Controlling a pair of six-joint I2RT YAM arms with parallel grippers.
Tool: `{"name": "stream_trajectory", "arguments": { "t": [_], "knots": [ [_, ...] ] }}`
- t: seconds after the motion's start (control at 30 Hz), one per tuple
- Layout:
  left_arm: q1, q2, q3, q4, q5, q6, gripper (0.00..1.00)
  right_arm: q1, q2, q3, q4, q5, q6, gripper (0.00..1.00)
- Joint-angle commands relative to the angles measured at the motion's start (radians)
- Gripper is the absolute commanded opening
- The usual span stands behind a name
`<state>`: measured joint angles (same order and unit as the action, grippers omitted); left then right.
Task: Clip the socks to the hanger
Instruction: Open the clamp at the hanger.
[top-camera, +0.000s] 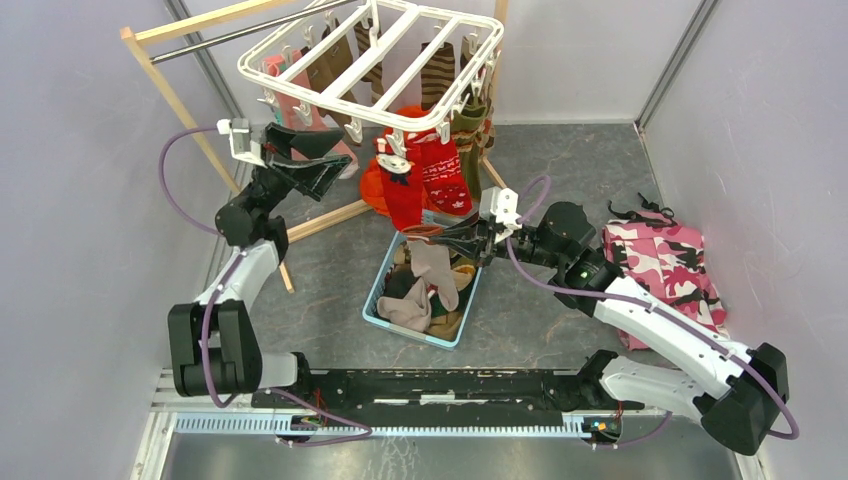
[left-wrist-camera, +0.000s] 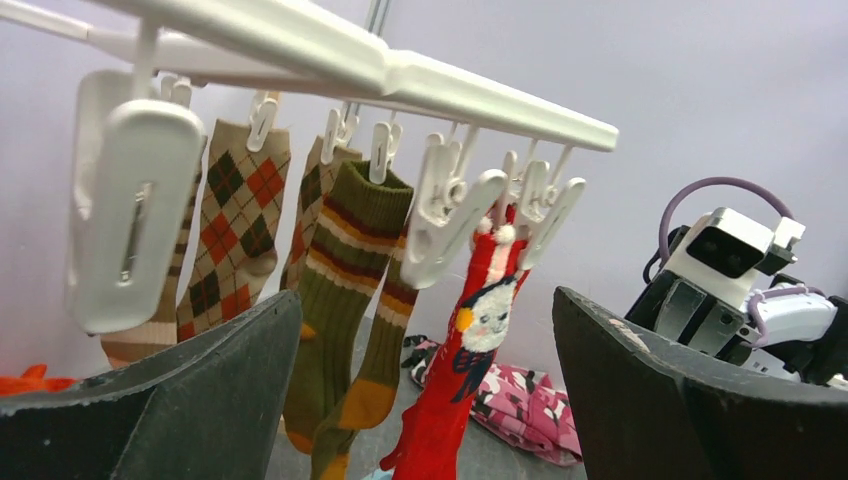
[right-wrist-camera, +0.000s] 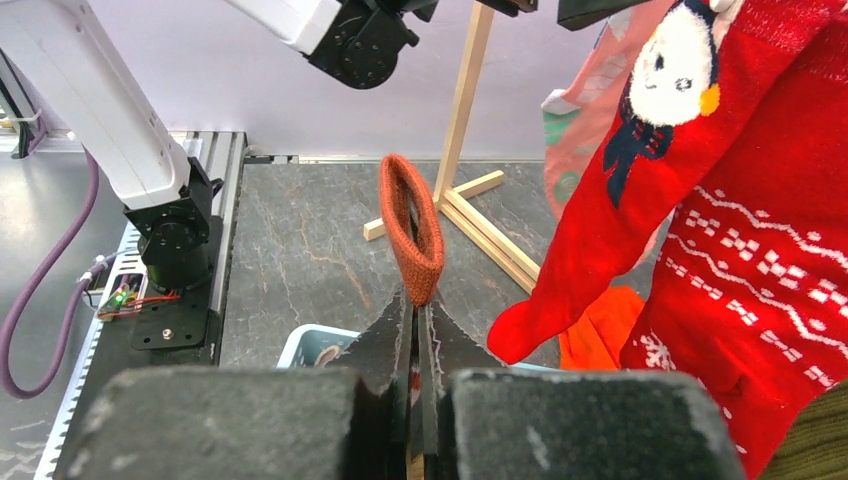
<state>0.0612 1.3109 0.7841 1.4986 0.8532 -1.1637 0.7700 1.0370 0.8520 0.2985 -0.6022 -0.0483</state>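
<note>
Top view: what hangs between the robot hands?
Top view: red socks clipped to the hanger, between the left gripper and the right gripper holding a sock.

One white hanger (top-camera: 420, 124) is counted at upper centre, two red socks (top-camera: 402, 190) beneath it, one blue basket (top-camera: 380, 285) at centre, one camouflage garment (top-camera: 665, 265) at right.

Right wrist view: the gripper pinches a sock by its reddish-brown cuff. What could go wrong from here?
1. The right gripper grips only the edge of the reddish-brown cuff of the pale beige sock; the sock might slip down into the light-blue plastic basket.
2. The bright red sock with a white face hangs close beside it; lifting may snag it off the white plastic hanger frame.
</note>
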Motion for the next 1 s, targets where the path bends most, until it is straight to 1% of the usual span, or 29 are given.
{"name": "stream_trajectory", "arguments": {
  "t": [0.0,0.23,0.37,0.57,0.77,0.97],
  "knots": [
    [0.007,0.039,0.076,0.239,0.06,-0.068,1.0,-0.003,0.008,0.024,0.056,-0.029,0.014,0.0],
    [0.006,0.103,0.189,0.239,0.097,-0.103,1.0,-0.003,0.014,0.032,0.07,-0.044,0.022,0.0],
    [0.006,0.143,0.242,0.238,0.102,-0.109,0.98,-0.004,0.008,0.032,0.071,-0.046,0.023,0.0],
    [0.002,0.18,0.289,0.238,0.113,-0.106,0.98,-0.002,0.001,0.03,0.073,-0.046,0.022,0.0],
    [-0.031,0.197,0.338,0.238,0.14,-0.11,0.97,-0.002,0.009,0.033,0.076,-0.05,0.026,0.0],
    [-0.046,0.202,0.36,0.237,0.136,-0.107,0.93,-0.004,0.006,0.031,0.076,-0.051,0.028,0.0]
  ]
}}
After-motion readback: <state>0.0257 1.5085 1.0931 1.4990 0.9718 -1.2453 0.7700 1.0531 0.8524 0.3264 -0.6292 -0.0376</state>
